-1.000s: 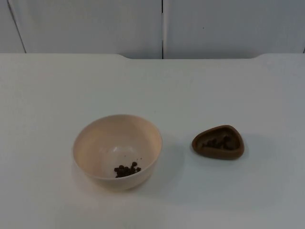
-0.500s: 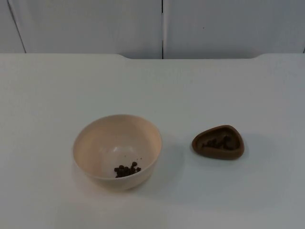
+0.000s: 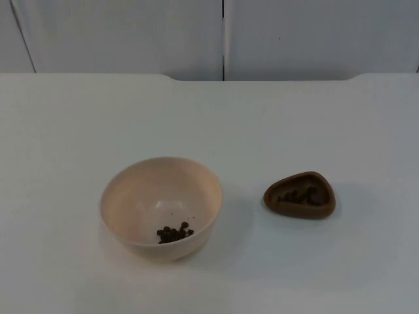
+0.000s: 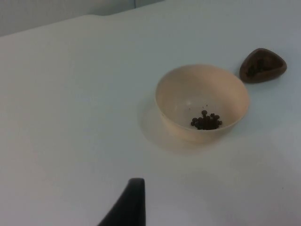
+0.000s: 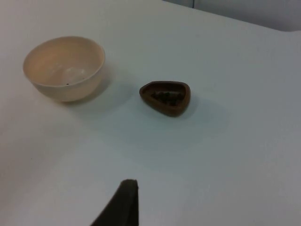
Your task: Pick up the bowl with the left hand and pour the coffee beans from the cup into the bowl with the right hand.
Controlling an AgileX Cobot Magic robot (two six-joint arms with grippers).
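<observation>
A cream bowl [image 3: 161,207] stands on the white table, left of centre, with a small heap of coffee beans [image 3: 174,233] at its bottom. To its right sits a small brown cup [image 3: 300,195] of rounded triangular shape, with dark beans inside. My left gripper [image 4: 134,202] hangs back from the bowl [image 4: 176,101] with a wide stretch of table between them; the cup [image 4: 263,65] lies beyond the bowl. My right gripper [image 5: 124,202] waits well short of the cup [image 5: 165,98], and the bowl [image 5: 64,68] stands off to the cup's side. Neither gripper holds or touches anything.
The table top [image 3: 209,118] is bare around the bowl and the cup. It ends at the grey partition wall [image 3: 222,36] at the back.
</observation>
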